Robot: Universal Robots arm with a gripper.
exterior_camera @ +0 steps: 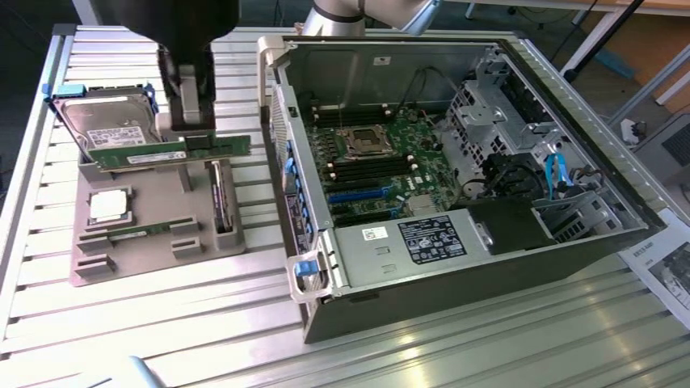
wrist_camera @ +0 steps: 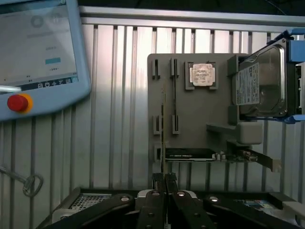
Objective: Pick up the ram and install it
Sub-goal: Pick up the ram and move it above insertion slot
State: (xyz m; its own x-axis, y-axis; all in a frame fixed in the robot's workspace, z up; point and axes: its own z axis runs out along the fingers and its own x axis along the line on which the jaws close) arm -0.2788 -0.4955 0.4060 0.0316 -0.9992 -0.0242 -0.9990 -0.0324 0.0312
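The ram (exterior_camera: 151, 153), a long thin green stick, hangs level above the grey parts tray (exterior_camera: 161, 198), in front of the hard drive (exterior_camera: 108, 121). My gripper (exterior_camera: 197, 139) is shut on its top edge near one end. In the wrist view the held ram (wrist_camera: 162, 129) is edge-on, a thin line running out from between the fingertips of my gripper (wrist_camera: 165, 183). A second, matching stick (exterior_camera: 135, 233) lies in its slot on the tray. The open computer case (exterior_camera: 561, 267) stands at the exterior view's right, with its motherboard (exterior_camera: 377, 158) and dark memory slots exposed.
The tray also carries a square silver processor (exterior_camera: 108, 206) and a dark expansion card (exterior_camera: 219, 206) on edge. A teach pendant (wrist_camera: 38, 52) with a red button (wrist_camera: 17, 102) and a key (wrist_camera: 28, 183) lie on the slatted aluminium table (exterior_camera: 161, 323).
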